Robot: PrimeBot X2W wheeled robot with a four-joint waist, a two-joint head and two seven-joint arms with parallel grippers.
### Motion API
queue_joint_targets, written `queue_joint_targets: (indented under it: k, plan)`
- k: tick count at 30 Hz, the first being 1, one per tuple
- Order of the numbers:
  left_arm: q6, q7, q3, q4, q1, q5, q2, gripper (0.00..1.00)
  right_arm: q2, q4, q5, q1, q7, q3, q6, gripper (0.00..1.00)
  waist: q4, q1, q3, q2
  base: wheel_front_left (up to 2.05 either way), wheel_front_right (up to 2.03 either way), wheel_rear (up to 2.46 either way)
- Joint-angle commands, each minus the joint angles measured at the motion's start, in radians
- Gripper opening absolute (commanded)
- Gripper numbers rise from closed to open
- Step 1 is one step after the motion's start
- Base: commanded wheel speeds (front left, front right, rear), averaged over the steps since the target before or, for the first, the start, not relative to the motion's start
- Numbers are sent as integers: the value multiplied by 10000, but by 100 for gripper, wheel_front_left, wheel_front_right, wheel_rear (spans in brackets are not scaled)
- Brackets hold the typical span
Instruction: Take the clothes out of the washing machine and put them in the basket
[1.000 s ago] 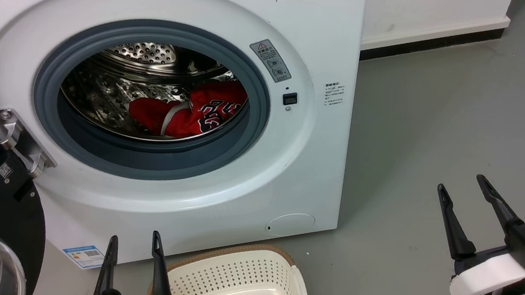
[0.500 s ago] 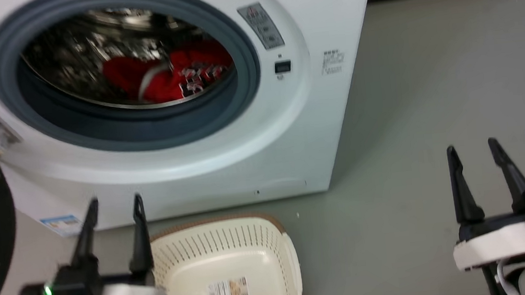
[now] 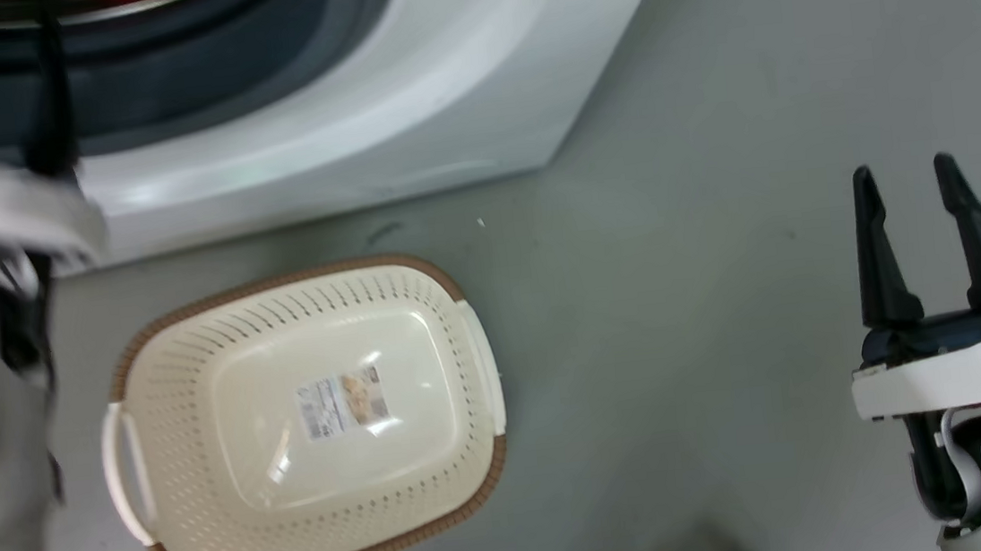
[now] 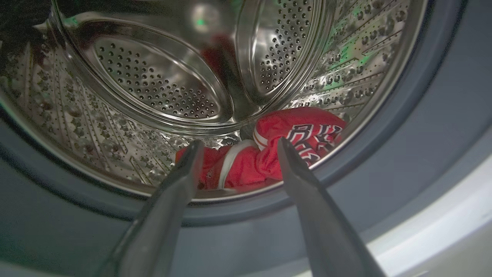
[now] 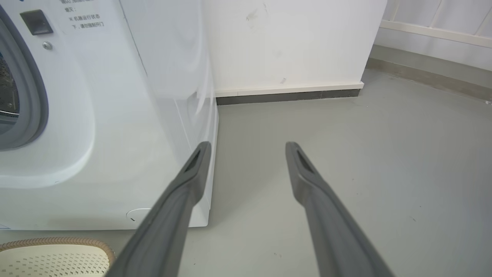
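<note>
Nearest, the laundry basket (image 3: 184,368) sits empty and upright on the grey floor (image 3: 717,200), just in front of the washing machine (image 3: 349,118) and below its door opening. That placement is judged deliberate: it gives a short drop from drum to basket. The right gripper (image 3: 903,168) hangs over bare floor to the machine's right, well apart from the basket, fingers parted with nothing between them. It appears parked out of the way.

Further in, the left gripper (image 4: 240,142) is level with the grey door gasket (image 4: 423,134), fingers spread wide and empty, aimed into the perforated steel drum (image 4: 153,77).

Farthest, the clothes (image 4: 246,165) lie bunched low in the drum, just behind its front lip. They are red fabric with white trim, with the lettered jersey (image 4: 307,130) on the right of the heap as the left wrist view shows it. The spread fingers bracket the heap, not yet touching. Judged step: reaching in for the first grasp. No garment is out.
</note>
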State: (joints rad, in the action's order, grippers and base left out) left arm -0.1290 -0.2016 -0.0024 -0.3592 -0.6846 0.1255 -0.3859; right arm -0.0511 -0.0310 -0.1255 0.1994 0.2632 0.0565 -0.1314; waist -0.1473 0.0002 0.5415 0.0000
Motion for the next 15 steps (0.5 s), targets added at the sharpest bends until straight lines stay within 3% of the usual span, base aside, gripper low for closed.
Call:
queue_joint_targets:
  k: [1,6,15]
  plan:
    - [0,507,-475,-431,-1046,274,-427,100,19,143,-135,297,25,-7,14,100,-652,-2,1250,0,0,0,0]
    - [-3,2713,-1974,-1797,-4258,1014,-1693,100,21,369,-479,488,25,-292,14,100,-999,-2,2147,0,0,0,0]
    - [-8,6756,-3450,-4026,-8600,1880,-2826,100,27,696,-1046,698,25,-863,14,100,-1833,-2,3249,0,0,0,0]
